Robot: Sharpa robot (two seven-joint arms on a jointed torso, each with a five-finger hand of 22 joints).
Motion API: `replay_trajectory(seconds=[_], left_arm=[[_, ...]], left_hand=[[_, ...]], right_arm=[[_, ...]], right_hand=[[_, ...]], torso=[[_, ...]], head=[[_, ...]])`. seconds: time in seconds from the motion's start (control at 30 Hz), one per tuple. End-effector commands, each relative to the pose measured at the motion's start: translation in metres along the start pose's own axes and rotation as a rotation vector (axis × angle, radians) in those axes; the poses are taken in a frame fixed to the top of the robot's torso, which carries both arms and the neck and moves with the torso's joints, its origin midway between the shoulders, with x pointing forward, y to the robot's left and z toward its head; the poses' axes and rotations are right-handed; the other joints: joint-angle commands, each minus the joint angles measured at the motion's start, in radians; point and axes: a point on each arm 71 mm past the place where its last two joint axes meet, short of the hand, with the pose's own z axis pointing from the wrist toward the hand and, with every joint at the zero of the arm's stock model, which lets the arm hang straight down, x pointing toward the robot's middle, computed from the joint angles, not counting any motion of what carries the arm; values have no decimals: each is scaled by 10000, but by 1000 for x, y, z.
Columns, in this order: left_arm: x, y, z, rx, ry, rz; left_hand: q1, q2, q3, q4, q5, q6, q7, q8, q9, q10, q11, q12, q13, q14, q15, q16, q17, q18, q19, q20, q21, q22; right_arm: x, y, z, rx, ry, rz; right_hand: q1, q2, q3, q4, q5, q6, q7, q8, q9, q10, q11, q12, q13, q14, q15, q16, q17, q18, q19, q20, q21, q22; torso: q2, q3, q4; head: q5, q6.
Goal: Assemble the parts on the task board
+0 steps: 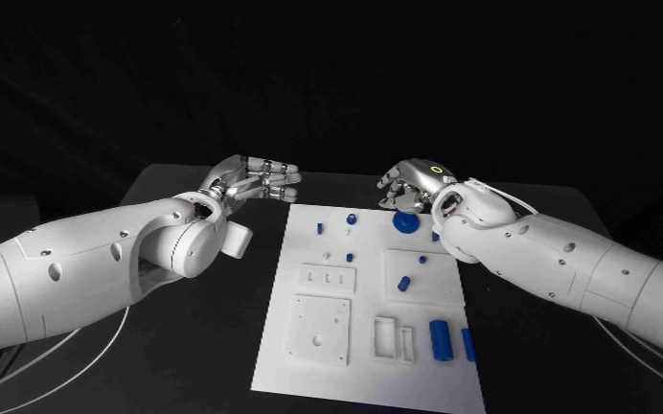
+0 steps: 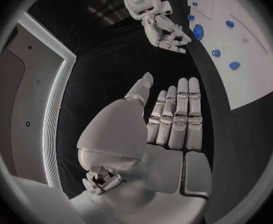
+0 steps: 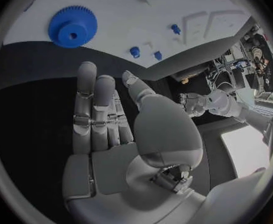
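Note:
The white task board (image 1: 311, 376) lies in the middle of the black table. A blue gear (image 1: 405, 222) sits near its far edge, with small blue pegs (image 1: 351, 219) beside it and two long blue blocks (image 1: 441, 339) near the front right. My right hand (image 1: 415, 184) hovers just beyond the gear, holding nothing. In the right wrist view its fingers (image 3: 93, 109) are stretched out, empty, with the gear (image 3: 72, 26) ahead. My left hand (image 1: 256, 182) hangs off the board's far left corner. Its fingers (image 2: 177, 114) are straight and empty.
Raised white plates and slotted frames (image 1: 321, 330) take up the board's near half. Black table (image 1: 194, 337) surrounds the board on both sides. The left wrist view shows my right hand (image 2: 168, 35) by the board (image 2: 248, 84).

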Motion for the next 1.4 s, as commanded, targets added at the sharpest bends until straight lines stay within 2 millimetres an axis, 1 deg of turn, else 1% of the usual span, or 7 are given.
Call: replay_trajectory(seconds=[0.03,0.1,0.23,0.43,0.63,1.0,1.4], left_arm=[[1,-3,1,191,172,74],[0,-3,1,196,166,92],[-1,-3,1,198,148,112],[-3,-3,1,300,62,149],[-4,-2,1,267,214,102],[-6,-1,0,202,245,92],[-8,-1,-1,159,203,109]], left_hand=[[103,14,-47,-34,-33,-51,-4,20,-4,-58,-17,14,10,39,28,-35,8,-18,62,-11,-45,-18],[104,18,-45,-35,-34,-49,-9,20,-4,-57,-20,14,10,39,28,-36,8,-19,61,-11,-46,-20],[104,18,-45,-35,-34,-49,-9,20,-4,-57,-20,14,10,39,28,-36,8,-19,61,-11,-46,-20],[105,31,-38,-44,-24,-33,-5,23,-3,-30,-23,17,10,58,20,-31,10,-16,75,-18,-37,-24],[89,27,-36,-53,-24,-59,-6,16,-7,-63,-18,13,10,37,29,-48,5,-23,60,-15,-42,-33],[91,24,-36,-58,-23,-66,-5,17,-7,-68,-18,15,10,32,31,-51,4,-24,56,-14,-44,-35],[70,17,-57,-68,-35,-94,24,16,-7,-97,7,15,11,36,37,-50,8,-21,62,-8,-43,-53]], right_arm=[[-2,-6,-2,50,62,237],[-2,-10,-3,120,216,223],[-1,-16,-3,264,612,216],[6,-28,-5,726,1536,261],[9,-35,-7,908,2000,122],[18,-42,-11,1138,2577,13],[20,-51,-16,1329,2697,27]], right_hand=[[-88,-76,-106,-97,57,38,-50,20,11,772,-203,202,446,-25,-151,43,57,-169,227,-128,32,41],[-77,-55,-677,-122,256,156,-124,-31,-13,171,-309,1955,2223,13,-323,75,197,-392,212,-332,57,148],[-185,233,-1205,-141,354,-28,-92,36,15,-1510,-320,6245,6352,-136,-247,685,1194,-357,162,-278,299,664],[-326,412,-1909,71,582,-467,-212,20,5,-1417,-415,8697,8404,-235,-222,1401,2921,-352,178,-251,1333,1728],[-249,506,-2171,106,482,-627,-176,3,-7,-1192,-358,9497,9239,-142,-188,1476,3768,-287,173,-203,1715,2391],[-103,291,-2630,562,666,-2297,20,-40,-60,-1198,-178,9735,9492,-98,-70,1578,4329,-165,222,-95,1765,2892],[-58,350,-2668,573,685,-2021,30,-48,-58,-1194,-153,9792,9469,-68,-41,1532,4460,-156,294,-54,1580,3225]], torso=[[-18,47,-27],[-25,43,-28],[-28,78,-44],[-21,63,-48],[4,61,-28],[-8,64,-31],[-16,61,-31]], head=[[-42,-73],[-91,-85],[-147,-111],[-256,-156],[-345,-125],[-426,-67],[-468,-72]])
